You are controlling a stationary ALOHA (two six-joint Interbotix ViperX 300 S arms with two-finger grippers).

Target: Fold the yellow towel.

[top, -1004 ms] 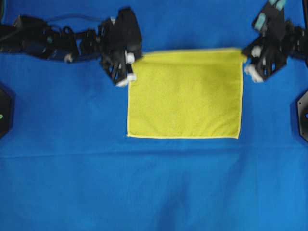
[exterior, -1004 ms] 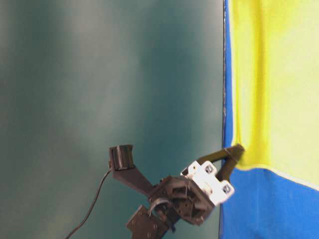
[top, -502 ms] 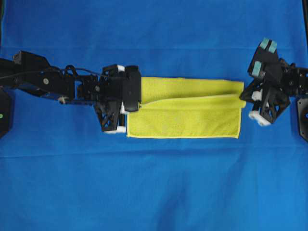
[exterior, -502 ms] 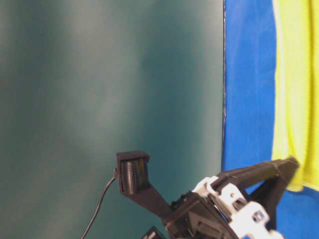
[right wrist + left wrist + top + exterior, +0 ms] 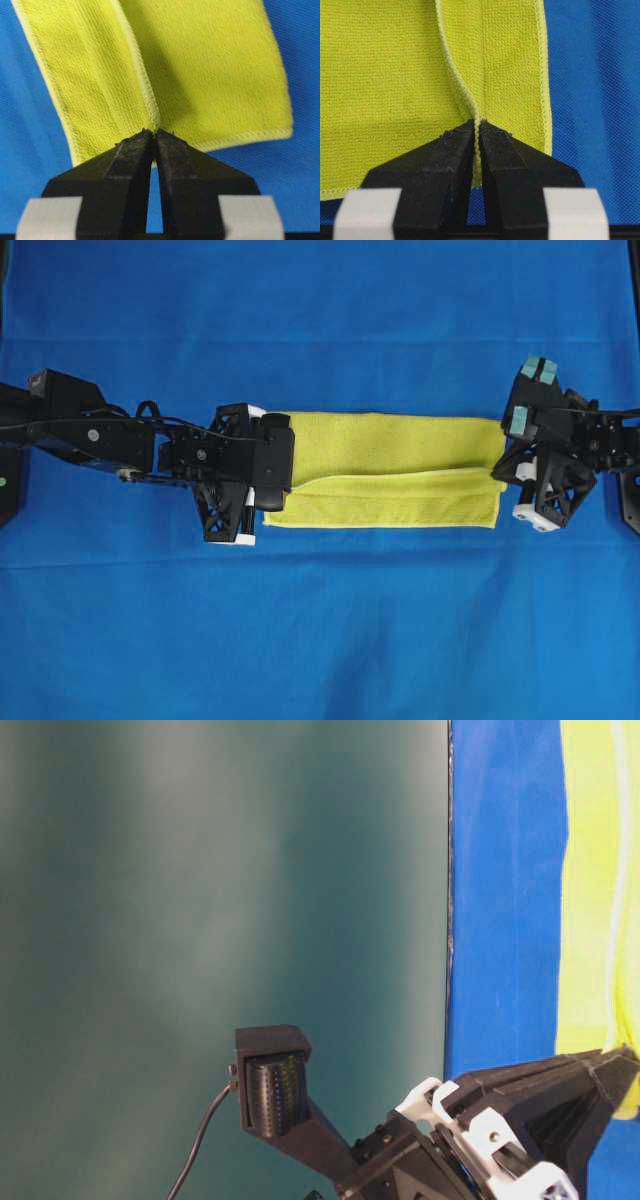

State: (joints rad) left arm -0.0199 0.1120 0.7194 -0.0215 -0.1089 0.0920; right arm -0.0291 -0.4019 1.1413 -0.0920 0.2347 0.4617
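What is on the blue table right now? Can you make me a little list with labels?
Cloth: bright yellow square microfibre towel, partly folded, top layer not yet reaching the near hem
Surface: blue fabric table cover
Left gripper: shut on the towel's folded-over hem at its left end
Right gripper: shut on the same hem at the towel's right end
Fold: near strip of the lower layer uncovered

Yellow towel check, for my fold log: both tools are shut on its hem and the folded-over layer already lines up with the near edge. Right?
Not quite. Both tools, left and right, are shut on the yellow towel, but the overhead view shows the folded layer's edge short of the near edge, leaving a strip uncovered.
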